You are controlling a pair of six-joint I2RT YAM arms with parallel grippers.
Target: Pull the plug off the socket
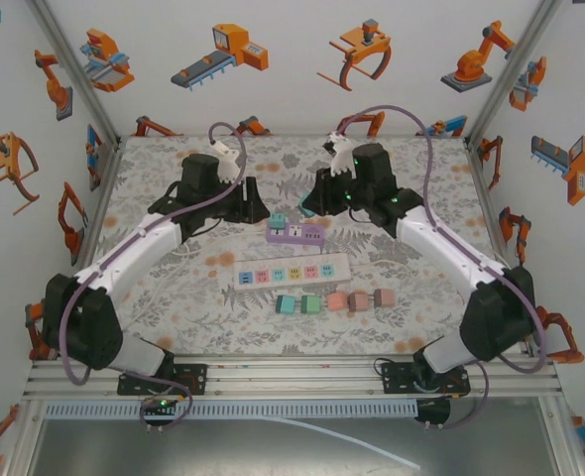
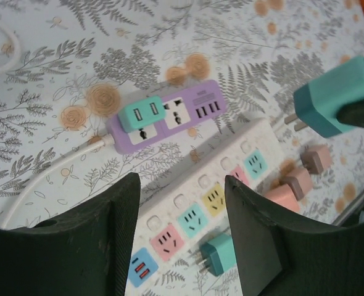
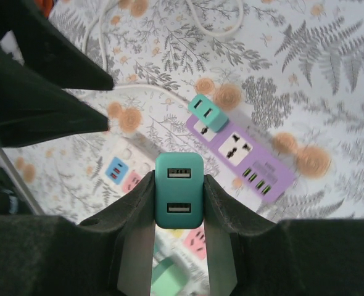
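1. The right end effector is closed on a teal plug. Its two fingers press the plug's sides, and the face with two USB slots points toward the wrist camera.
2. This held plug is clear of every socket, raised above the surface with its bare prongs showing in the left wrist view.
3. A second teal plug sits in the end socket of the purple strip, on the side where the white cord leaves.
4. The left end effector is partly open and holds nothing. It hangs over the white strip.
5. The white strip lies just on the near side of the purple strip.
6. Loose plugs lie in a row near the white strip, on its near side.
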